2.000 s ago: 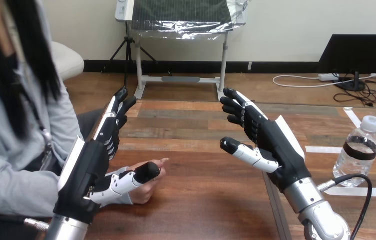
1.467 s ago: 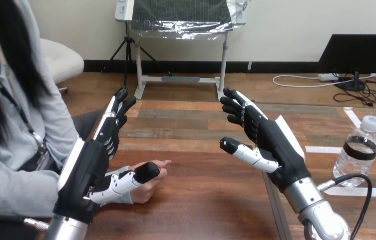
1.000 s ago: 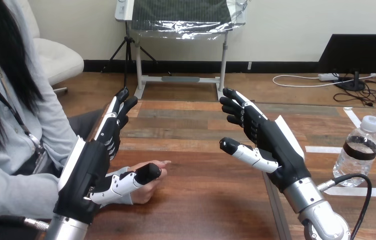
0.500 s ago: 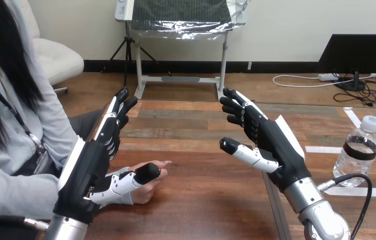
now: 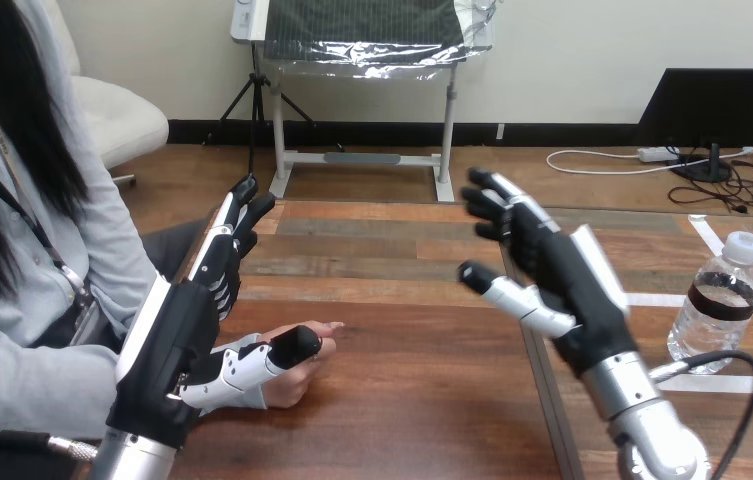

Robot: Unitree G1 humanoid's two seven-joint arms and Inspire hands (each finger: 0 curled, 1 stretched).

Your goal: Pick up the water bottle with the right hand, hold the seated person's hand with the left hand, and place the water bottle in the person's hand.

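Left hand (image 5: 177,345) is at the table's (image 5: 402,400) left side, next to the seated person. Fingers are straight and point away from the camera, and nothing is gripped. Its thumb angles out to the right and lies over the person's hand (image 5: 297,382), which rests on the wood just beside the palm with its fingertips showing past the thumb tip. The thumb isn't curled round the hand; can't tell whether it actually touches it.

Right hand (image 5: 567,280) is raised over the table's right edge with the palm turned left toward the other hand. Fingers are extended and spread, thumb sticking out to the left — open and empty.

Water bottle (image 5: 714,305) stands upright at the view's right, past the table's right edge. It is clear, with a white cap on and a dark band round its upper body. It's to the right of the right hand and apart from it, with nothing touching it. It stands on a wooden surface marked with white tape.

Bottle not yet picked up; the two robot hands are well apart, with bare table between them.
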